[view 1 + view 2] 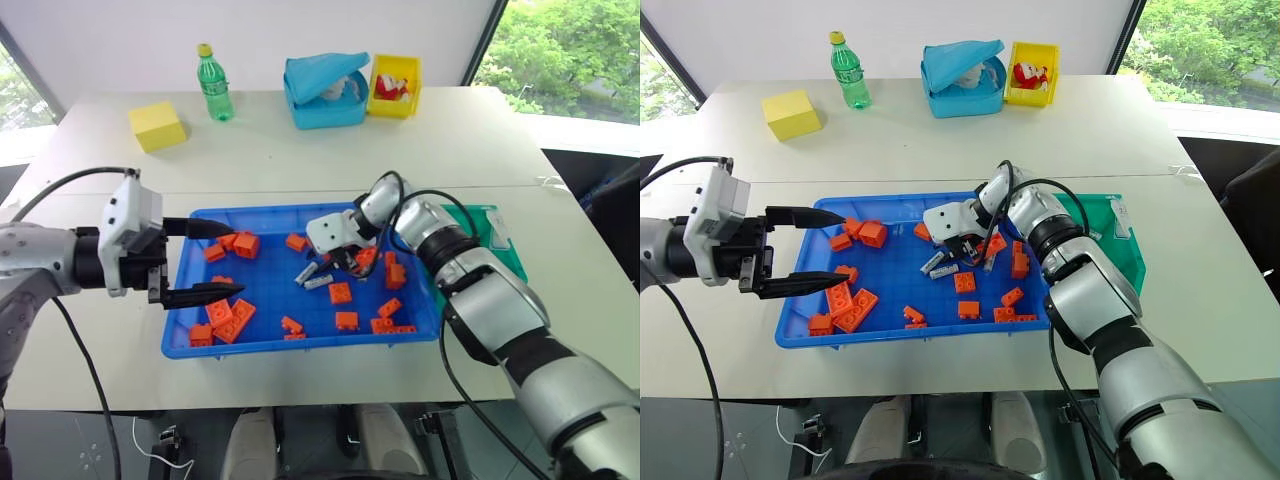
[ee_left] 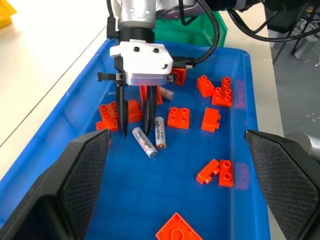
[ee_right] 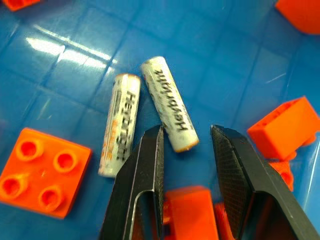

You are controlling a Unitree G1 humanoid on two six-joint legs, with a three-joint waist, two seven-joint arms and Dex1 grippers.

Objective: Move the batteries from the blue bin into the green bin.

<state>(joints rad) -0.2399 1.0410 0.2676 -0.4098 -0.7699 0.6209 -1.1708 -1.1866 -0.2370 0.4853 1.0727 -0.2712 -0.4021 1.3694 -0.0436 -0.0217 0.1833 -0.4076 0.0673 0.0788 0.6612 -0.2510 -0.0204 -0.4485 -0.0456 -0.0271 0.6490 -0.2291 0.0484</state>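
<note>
A battery point(image 3: 169, 110) in the blue bin point(image 1: 270, 340) is straddled by the narrowly parted right gripper point(image 3: 187, 145); closing is needed next.

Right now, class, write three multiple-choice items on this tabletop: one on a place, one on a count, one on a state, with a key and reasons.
1. Where do the batteries lie?
A. in the blue bin
B. in the green bin
C. on the bare table

2. How many batteries show below the right gripper?
A. one
B. two
C. four

3. How is the left gripper?
A. shut on a brick
B. shut on a battery
C. open, holding nothing

Key: 1 A, they rest on the blue floor among orange bricks; 2 B, two cylinders lie side by side; 3 C, its fingers stand wide apart.
</note>
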